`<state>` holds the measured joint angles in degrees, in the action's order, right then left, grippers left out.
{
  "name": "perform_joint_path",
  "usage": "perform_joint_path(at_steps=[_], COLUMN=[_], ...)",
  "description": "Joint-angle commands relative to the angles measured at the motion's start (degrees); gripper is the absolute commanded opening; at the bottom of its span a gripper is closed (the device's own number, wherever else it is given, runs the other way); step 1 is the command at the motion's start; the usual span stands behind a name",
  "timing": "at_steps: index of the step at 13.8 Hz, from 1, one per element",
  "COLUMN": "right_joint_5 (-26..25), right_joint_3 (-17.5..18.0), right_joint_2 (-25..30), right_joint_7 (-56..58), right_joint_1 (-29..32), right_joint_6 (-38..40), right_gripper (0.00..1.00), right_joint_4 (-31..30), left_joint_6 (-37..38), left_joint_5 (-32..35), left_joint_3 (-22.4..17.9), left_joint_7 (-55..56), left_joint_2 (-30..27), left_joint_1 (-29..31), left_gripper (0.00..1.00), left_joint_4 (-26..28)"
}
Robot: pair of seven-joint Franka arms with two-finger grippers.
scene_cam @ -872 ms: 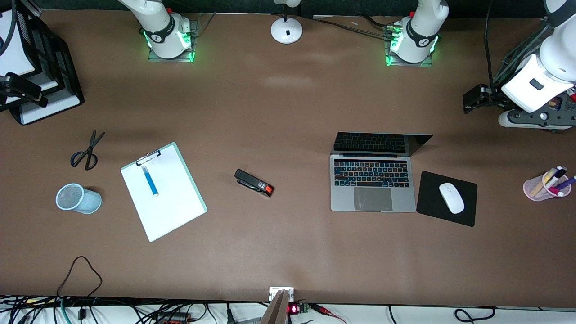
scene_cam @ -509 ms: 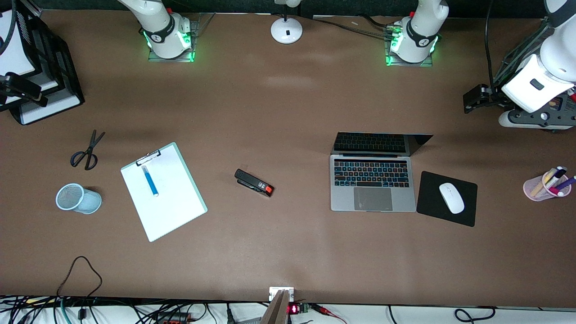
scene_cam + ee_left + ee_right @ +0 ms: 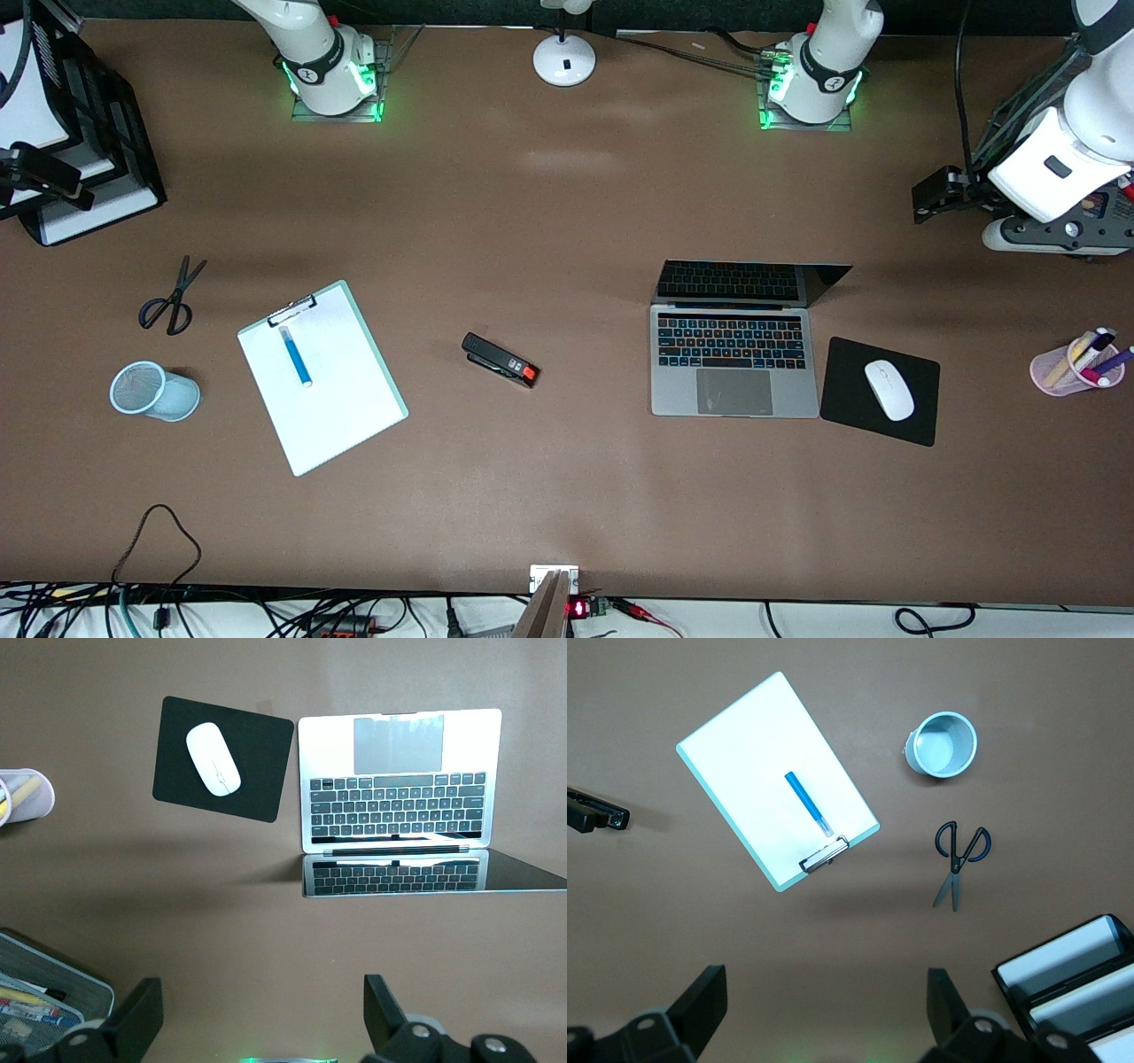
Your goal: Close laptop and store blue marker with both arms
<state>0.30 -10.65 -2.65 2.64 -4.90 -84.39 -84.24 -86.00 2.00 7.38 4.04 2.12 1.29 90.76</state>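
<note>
Toward the left arm's end of the table (image 3: 567,478) your laptop (image 3: 733,363) sits open, keys lit, its dark screen tipped back and mirroring the keyboard; a black mouse pad (image 3: 842,390) lies just beside it, carrying a white mouse (image 3: 889,389). Your left end effector (image 3: 266,1023) hangs high over bare table at that end, fingers spread wide and holding nothing — its wrist view looks down on the laptop (image 3: 399,780) and the mouse pad (image 3: 257,771). A pink pen cup (image 3: 1074,365) stands near the table's edge at that end. Toward the right arm's end, the blue marker (image 3: 295,355) lies on the white sheet of a clipboard (image 3: 337,408), close under the clip. A pale blue mesh cup (image 3: 152,391) stands upright near the clipboard, and black scissors (image 3: 172,297) lie farther from the front camera than the cup. Your right end effector (image 3: 828,1014) is likewise released, fingers well apart, high over the table at that end, with the marker (image 3: 807,803), clipboard (image 3: 744,744), cup (image 3: 943,744) and scissors (image 3: 959,859) all below it. A black stapler (image 3: 500,359) with an orange tip rests between clipboard and laptop.
</note>
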Motion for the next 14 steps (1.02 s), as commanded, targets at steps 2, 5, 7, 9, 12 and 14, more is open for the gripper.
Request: perform_joint_path(at_steps=[2,5,7,9,12,14], right_joint_5=[-0.2,-0.1,-0.5,-0.2,0.2,0.2], right_joint_3=[0.0,0.0,0.0,-0.1,0.0,0.0], right_joint_2=[0.0,-3.4,-5.2,-6.3,-10.2,-12.7], right_joint_7=[0.0,0.0,0.0,-0.1,-0.1,0.2], right_joint_1=[-0.2,-0.3,-2.1,-2.1,-2.3,-2.4], right_joint_6=[-0.2,-0.9,-1.2,-2.2,-5.3,-7.8], right_gripper=[1.00,1.00,1.00,1.00,1.00,1.00], right_joint_4=[-1.1,-1.1,-1.1,-1.1,-1.1,-1.1], left_joint_6=[1.4,1.4,2.0,4.3,6.0,6.1], left_joint_5=[-0.8,-0.7,-0.7,-0.9,-4.6,-8.6], left_joint_3=[-0.1,-0.1,-0.1,0.0,0.7,0.8], left_joint_7=[-0.4,-1.1,-1.0,-1.0,-0.1,1.8], left_joint_2=[1.5,3.0,3.8,3.8,3.8,3.0], left_joint_1=[0.3,0.1,-0.1,-0.3,-0.1,0.0], left_gripper=[1.00,1.00,0.69,0.29,0.07,0.02], left_joint_4=[-2.2,-2.2,-2.2,-2.2,-1.0,2.5])
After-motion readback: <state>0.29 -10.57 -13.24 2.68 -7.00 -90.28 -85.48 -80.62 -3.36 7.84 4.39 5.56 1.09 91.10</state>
